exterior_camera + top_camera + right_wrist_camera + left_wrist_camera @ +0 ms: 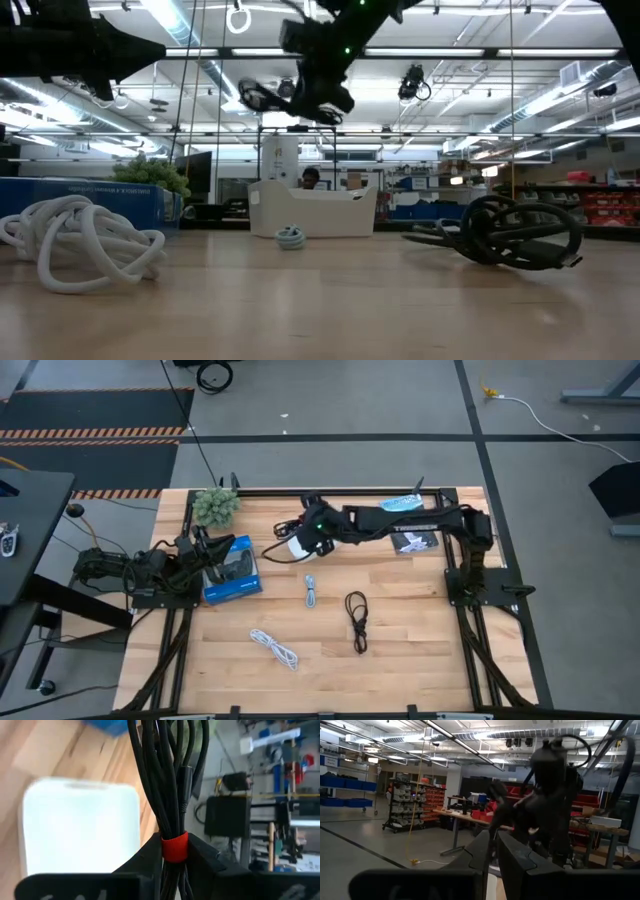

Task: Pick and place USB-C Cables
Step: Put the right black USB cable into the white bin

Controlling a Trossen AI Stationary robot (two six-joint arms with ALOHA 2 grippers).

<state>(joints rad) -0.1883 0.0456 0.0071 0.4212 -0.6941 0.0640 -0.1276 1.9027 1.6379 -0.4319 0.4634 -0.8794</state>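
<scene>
Right gripper (175,851), jaws clamped on the red-banded black cable (167,785), hangs above the white tray (297,547). Left gripper (200,548) sits near the tabletop's left edge; its jaws are nearly closed.

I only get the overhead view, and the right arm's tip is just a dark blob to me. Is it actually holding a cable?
Observer: Yes. The right wrist view shows the right gripper shut on the black cable with the red band, gripping it right at the band.
Operator: How high is it over the tray?
Observer: In the low view it hangs high above the white tray, nowhere near the rim.
Operator: Does the plain black cable lie flat?
Observer: No. From the low view, the plain black cable has loops standing up off the table.
</scene>
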